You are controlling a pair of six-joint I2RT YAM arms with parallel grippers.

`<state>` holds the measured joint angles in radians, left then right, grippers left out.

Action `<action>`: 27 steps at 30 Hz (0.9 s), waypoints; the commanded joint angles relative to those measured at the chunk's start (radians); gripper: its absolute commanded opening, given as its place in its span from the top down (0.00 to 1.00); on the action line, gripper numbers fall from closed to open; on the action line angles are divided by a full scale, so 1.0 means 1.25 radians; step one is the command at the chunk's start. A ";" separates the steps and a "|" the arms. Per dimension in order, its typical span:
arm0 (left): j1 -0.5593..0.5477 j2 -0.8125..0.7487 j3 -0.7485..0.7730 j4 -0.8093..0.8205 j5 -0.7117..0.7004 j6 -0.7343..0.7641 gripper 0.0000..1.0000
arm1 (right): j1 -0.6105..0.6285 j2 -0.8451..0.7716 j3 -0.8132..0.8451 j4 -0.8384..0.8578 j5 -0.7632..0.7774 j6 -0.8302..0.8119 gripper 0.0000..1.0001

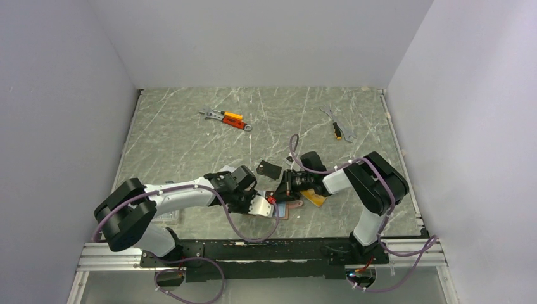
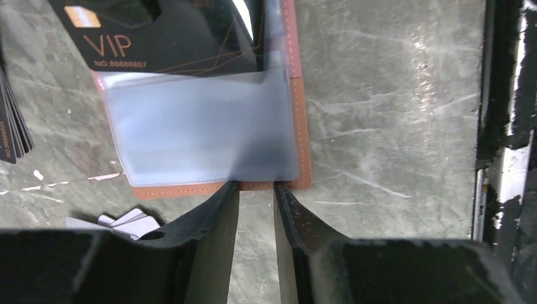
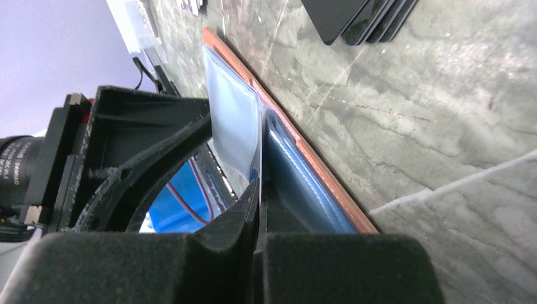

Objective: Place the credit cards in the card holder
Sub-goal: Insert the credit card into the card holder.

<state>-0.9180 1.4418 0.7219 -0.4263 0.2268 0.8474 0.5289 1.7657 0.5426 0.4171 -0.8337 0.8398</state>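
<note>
The card holder [image 2: 297, 126] lies open on the table, reddish-brown leather with a clear plastic sleeve [image 2: 202, 123] on top. A black credit card [image 2: 171, 38] marked VIP overlaps the sleeve's far edge. My right gripper [image 3: 259, 190] is shut on this thin card, right at the holder [image 3: 316, 171]. My left gripper [image 2: 256, 187] is open by a narrow gap, and its fingertips [image 2: 231, 190] touch the holder's near edge with only table between them. In the top view both grippers [image 1: 273, 204] [image 1: 283, 188] meet over the holder [image 1: 292, 210]. An orange-gold card [image 1: 315, 197] lies just right of them.
A small stack of dark cards [image 1: 269, 169] [image 2: 9, 120] [image 3: 361, 16] rests just beyond the holder. Orange-handled tools [image 1: 225, 118] [image 1: 339, 126] lie at the back of the table. The black frame rail [image 2: 500, 126] runs close on the near side.
</note>
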 commanded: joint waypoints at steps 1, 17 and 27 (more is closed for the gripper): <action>-0.034 0.025 -0.030 -0.059 0.099 -0.032 0.68 | -0.002 -0.022 -0.014 0.066 0.061 0.014 1.00; -0.047 0.040 -0.036 -0.055 0.057 -0.059 0.71 | 0.028 0.023 -0.060 0.145 0.023 0.048 1.00; -0.049 0.050 -0.024 -0.052 0.032 -0.067 0.72 | 0.030 0.020 -0.019 0.020 0.002 -0.018 1.00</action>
<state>-0.9573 1.4483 0.7250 -0.4316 0.2237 0.7967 0.5606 1.7821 0.4889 0.5457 -0.8341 0.8951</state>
